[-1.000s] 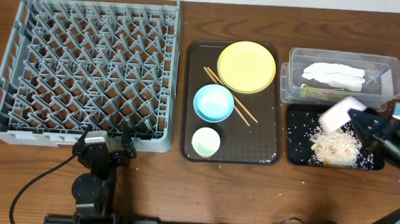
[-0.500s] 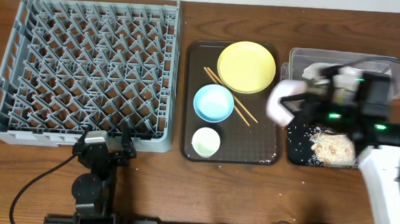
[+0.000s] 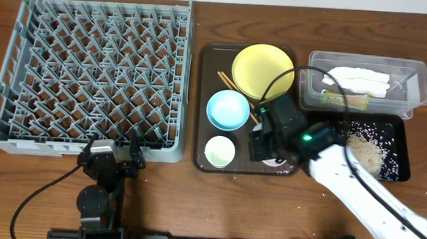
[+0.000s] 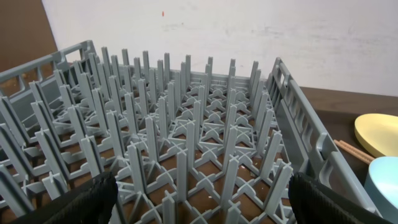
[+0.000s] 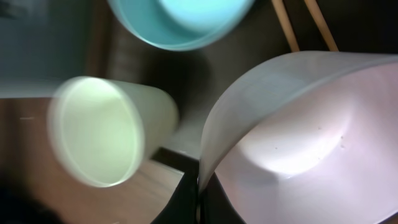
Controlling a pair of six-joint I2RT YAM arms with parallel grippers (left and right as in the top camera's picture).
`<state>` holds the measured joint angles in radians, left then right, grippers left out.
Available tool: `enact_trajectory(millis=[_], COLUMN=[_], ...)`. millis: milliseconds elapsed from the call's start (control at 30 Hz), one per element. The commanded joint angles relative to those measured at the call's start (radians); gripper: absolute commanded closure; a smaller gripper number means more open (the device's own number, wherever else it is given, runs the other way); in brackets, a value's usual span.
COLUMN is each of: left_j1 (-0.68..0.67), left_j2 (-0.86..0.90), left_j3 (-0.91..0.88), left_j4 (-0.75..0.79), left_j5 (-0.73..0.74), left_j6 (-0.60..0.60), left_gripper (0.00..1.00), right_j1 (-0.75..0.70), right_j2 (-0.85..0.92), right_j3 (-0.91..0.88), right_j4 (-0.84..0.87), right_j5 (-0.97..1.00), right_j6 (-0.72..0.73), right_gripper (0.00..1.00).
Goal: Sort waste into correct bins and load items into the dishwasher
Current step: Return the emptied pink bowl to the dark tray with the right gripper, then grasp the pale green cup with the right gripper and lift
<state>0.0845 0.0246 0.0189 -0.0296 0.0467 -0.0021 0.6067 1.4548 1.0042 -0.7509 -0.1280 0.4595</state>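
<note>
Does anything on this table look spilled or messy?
Yes: whitish rice lies strewn across the black tray, a heap with stray grains all round it. The right pincer holds a white bowl by its rim; nothing else stands out.

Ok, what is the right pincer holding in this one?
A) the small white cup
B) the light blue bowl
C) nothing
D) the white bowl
D: in the right wrist view the right pincer grips the rim of the white bowl, while the light blue bowl and the small white cup sit apart from it, ungripped.
</note>
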Motion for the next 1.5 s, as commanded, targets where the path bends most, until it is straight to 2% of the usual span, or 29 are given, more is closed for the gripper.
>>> enact_trajectory(millis=[0,300,367,533,800,933,1133,1467], left_j1=[0.004,0.004,0.004,0.004,0.004,0.004,0.004,0.004], left_j2=[-0.001,-0.001,-0.001,-0.001,-0.001,-0.001,-0.001,-0.001], left_j3=[-0.015,-0.015,-0.015,-0.015,-0.015,-0.015,-0.015,-0.015], left_j4=[-0.040,-0.040,-0.040,-0.040,-0.040,-0.040,-0.040,-0.040], left_j5=[-0.013,-0.013,-0.013,-0.013,-0.013,-0.013,-0.013,-0.013], left_j6=[0.006,0.006,0.006,0.006,0.006,0.006,0.006,0.006], left_gripper=[0.11,0.11,0.11,0.11,0.11,0.11,0.11,0.11], right_j1=[0.014,0.016,0.016,0.015,-0.019,-0.041,-0.050,-0.049], right_j2=[0.040,0.119,0.119,0.118,0.118,0.118,0.171,0.430], right_j3=[0.010,0.010,0.010,0.014,0.219,0.320,0.377,0.529], right_j4=[-0.015,-0.037,-0.034,-0.027,-0.058,-0.017,0.064,-0.075], right_j5=[0.120,0.121,0.121,0.120,0.121,0.134,0.180,0.172], right_j6=[0.072,0.086,0.086,0.085,0.031,0.031,0.060,0.060], right_gripper=[0.99,0.99,0.93,0.71,0.53,0.52,0.51,0.53])
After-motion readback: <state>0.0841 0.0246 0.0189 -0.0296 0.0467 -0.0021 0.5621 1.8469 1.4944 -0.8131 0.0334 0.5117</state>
